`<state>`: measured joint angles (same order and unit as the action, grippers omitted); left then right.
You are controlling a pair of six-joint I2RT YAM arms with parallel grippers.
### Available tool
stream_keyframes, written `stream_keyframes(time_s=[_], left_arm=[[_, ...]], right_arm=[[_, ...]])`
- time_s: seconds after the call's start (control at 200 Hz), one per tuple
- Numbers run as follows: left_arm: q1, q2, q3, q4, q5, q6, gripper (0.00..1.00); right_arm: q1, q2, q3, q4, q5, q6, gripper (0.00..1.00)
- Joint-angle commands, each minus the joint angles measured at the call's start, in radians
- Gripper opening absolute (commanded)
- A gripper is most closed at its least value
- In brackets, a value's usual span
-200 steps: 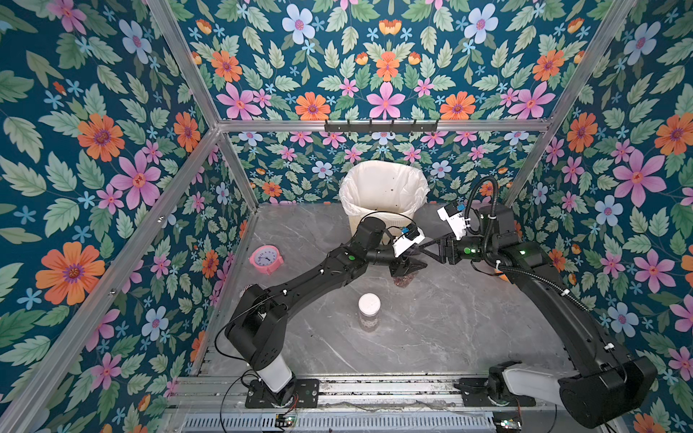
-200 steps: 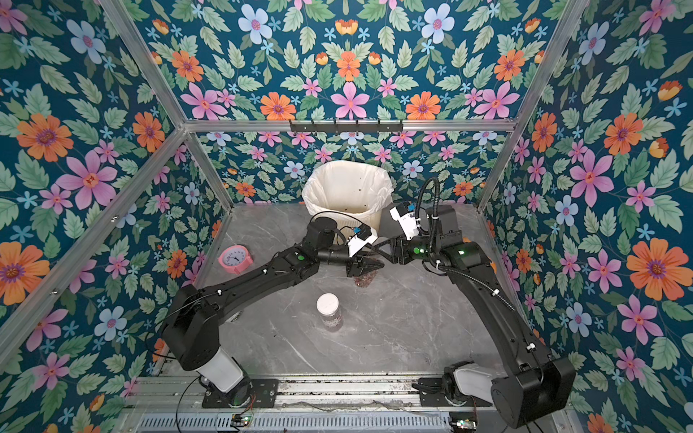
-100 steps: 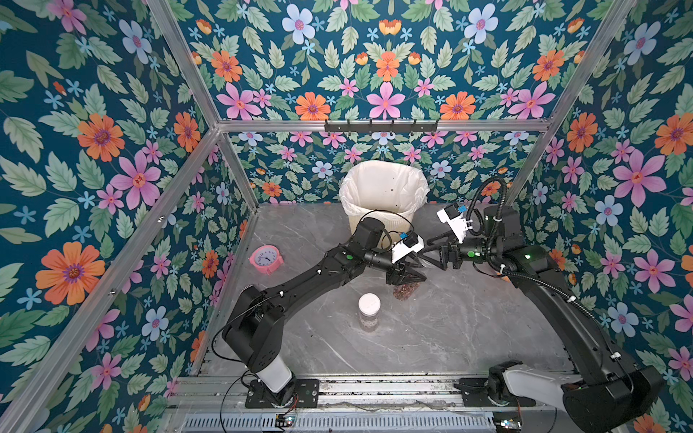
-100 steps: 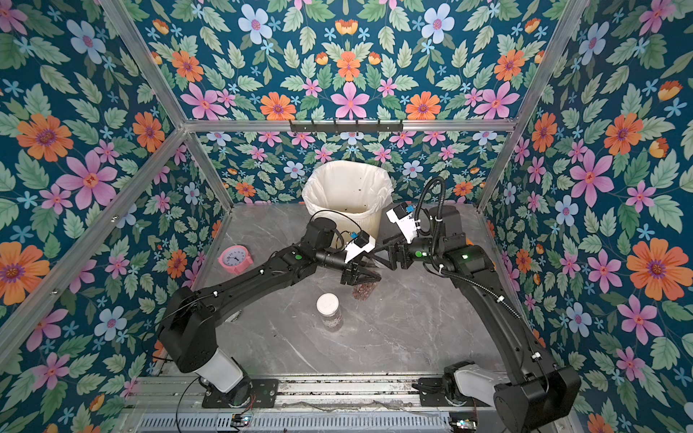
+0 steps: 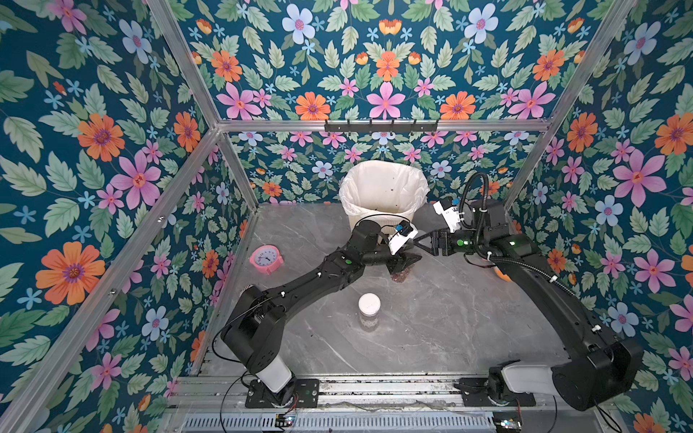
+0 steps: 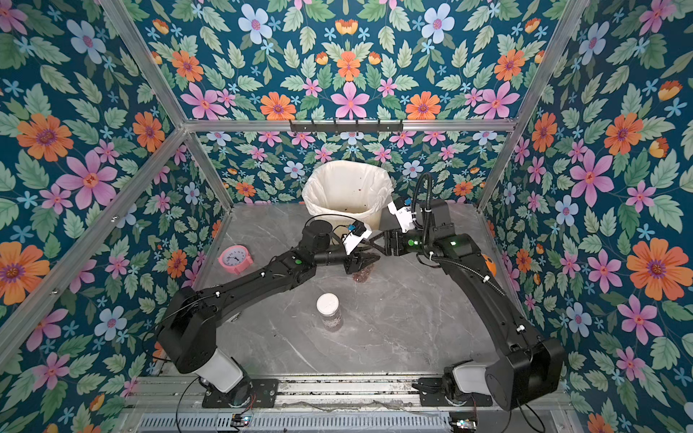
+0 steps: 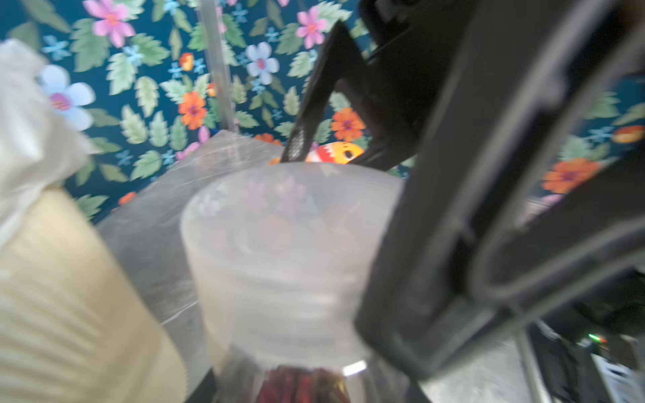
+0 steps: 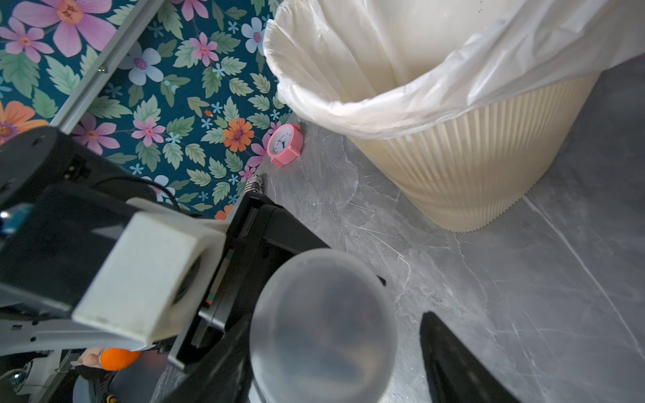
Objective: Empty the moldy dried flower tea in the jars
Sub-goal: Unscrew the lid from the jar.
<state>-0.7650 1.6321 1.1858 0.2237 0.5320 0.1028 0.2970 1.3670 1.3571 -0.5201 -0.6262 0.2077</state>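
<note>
Reddish dried flower tea (image 5: 399, 277) shows; left hand (image 5: 408, 260) covers most of its jar (image 6: 362, 276).

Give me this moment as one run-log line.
left pincer: shut on jar | right pincer: open by translucent lid | white-lidded jar: standing alone, untouched | bin: behind

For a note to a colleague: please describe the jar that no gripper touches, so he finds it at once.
Find the cream ribbed bin at the back of the grey table. Come straight toward the front edge: a small clear jar stands upright alone. Its lid is solid white, while the second jar, clamped in the left gripper, has a translucent lid.
</note>
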Motion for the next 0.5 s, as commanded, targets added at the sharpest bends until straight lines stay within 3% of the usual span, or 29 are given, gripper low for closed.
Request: stream_keyframes(time_s=[0.0, 0.175, 0.495], left_arm=[[-0.006, 0.009, 0.012, 0.01, -0.125, -0.002, 0.48], [-0.011, 0.025, 0.033, -0.022, -0.144, 0.006, 0.48], [-0.01, -0.001, 0.019, -0.046, -0.003, 0.024, 0.48]], right_arm=[[0.011, 0.025, 0.029, 0.0, 0.096, 0.029, 0.71], [0.017, 0.051, 0.044, -0.001, 0.101, 0.027, 0.69], [0.016, 0.062, 0.058, -0.01, 0.005, -0.025, 0.62]])
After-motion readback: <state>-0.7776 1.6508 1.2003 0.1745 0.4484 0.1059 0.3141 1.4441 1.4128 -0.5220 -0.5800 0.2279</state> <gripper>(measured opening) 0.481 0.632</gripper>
